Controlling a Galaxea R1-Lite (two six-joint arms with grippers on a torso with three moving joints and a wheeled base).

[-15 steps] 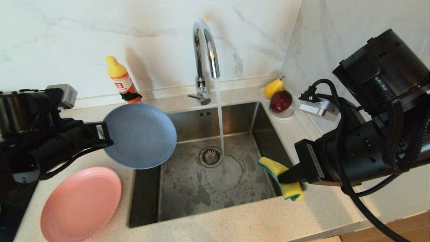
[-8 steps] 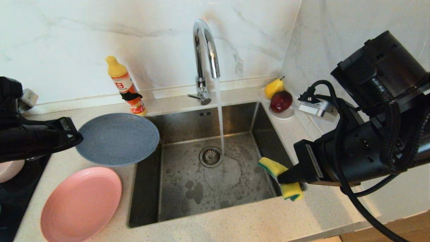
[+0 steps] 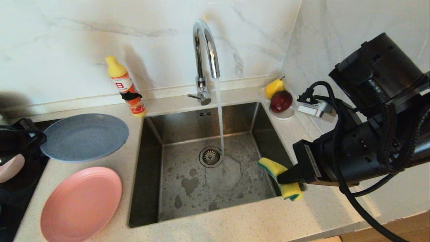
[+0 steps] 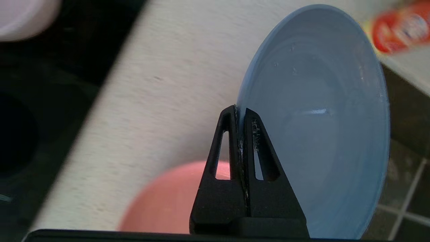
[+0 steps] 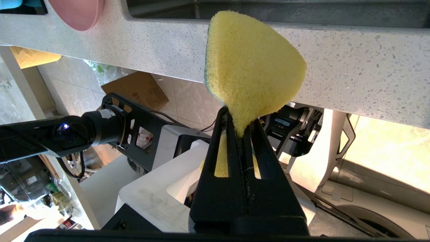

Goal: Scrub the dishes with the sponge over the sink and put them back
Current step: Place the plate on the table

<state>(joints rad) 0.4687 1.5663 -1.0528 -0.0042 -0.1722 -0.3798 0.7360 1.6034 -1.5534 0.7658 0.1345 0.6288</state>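
My left gripper (image 3: 37, 138) (image 4: 240, 112) is shut on the rim of the grey-blue plate (image 3: 85, 136) (image 4: 319, 117). It holds the plate nearly level over the counter left of the sink (image 3: 174, 122), behind the pink plate (image 3: 80, 203) (image 4: 168, 198). I cannot tell whether the held plate touches the counter. A pale pink bowl (image 3: 10, 167) (image 4: 23, 16) shows at the far left edge. At the sink's right rim my right gripper (image 3: 285, 177) (image 5: 240, 117) is shut on the yellow-and-green sponge (image 3: 270, 166) (image 5: 248, 64). Water runs from the chrome tap (image 3: 205, 50) onto the basin floor near the drain (image 3: 210, 156).
An orange soap bottle (image 3: 126, 87) with a yellow cap stands at the sink's back left corner. A white saucer (image 3: 285, 116) with a pear and a red fruit sits at the back right. A black hob (image 3: 20, 188) lies at the far left; a marble wall rises on the right.
My left gripper has carried the grey-blue plate leftward, from over the sink's left edge to over the counter, and the plate now lies flatter. The right arm and sponge have not moved.
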